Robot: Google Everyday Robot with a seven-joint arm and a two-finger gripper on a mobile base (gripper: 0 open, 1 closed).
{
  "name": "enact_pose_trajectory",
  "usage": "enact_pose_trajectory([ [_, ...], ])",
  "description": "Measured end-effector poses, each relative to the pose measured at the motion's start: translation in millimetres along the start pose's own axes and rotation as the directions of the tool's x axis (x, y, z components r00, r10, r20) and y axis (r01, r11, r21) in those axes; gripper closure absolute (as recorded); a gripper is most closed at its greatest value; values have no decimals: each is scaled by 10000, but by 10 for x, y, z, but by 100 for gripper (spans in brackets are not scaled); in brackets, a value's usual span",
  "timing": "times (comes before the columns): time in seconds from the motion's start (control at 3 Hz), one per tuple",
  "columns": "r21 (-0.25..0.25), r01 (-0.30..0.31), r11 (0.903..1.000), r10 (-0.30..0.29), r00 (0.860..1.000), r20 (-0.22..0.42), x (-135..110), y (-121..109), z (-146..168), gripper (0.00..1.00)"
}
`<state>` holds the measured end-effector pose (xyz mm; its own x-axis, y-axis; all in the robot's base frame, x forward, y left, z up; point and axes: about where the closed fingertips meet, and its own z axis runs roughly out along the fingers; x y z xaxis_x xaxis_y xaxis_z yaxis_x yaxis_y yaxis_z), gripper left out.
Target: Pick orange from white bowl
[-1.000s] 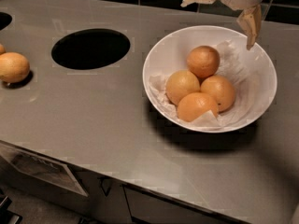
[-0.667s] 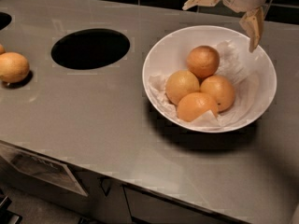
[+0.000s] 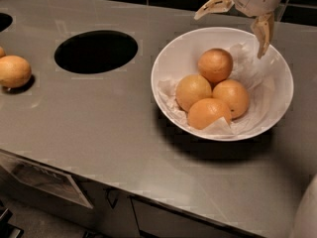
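Note:
The white bowl (image 3: 171,58) sits on the grey counter at the right and holds several oranges on crumpled white paper. The darkest one, the orange (image 3: 215,65), lies at the back of the pile. A paler fruit (image 3: 193,91) is at the left, another (image 3: 231,97) at the right and a brighter one (image 3: 208,113) in front. My gripper (image 3: 229,34) hangs above the bowl's far rim, open. One finger (image 3: 214,6) points left outside the bowl. The other finger (image 3: 262,33) points down over the bowl's right inside, just right of the orange.
A dark round hole (image 3: 96,51) is cut in the counter (image 3: 99,128) left of the bowl. Two orange fruits lie at the far left. Dark tiles run along the back. The counter's front edge drops off below.
My gripper has come down a little toward the bowl's far rim. The bowl and the fruit have not moved.

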<state>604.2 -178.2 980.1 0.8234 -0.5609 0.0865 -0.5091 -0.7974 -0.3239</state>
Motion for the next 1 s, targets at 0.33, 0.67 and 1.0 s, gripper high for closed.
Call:
enact_pose_trajectory([
  [0.33,18,54,10000,-55,9997,244,24,-35,106,8],
  [0.67,-106,58,9999,-54,9992,406,29,-62,200,13],
  [1.0,-436,12,9990,10,9987,506,-2,-86,302,21],
])
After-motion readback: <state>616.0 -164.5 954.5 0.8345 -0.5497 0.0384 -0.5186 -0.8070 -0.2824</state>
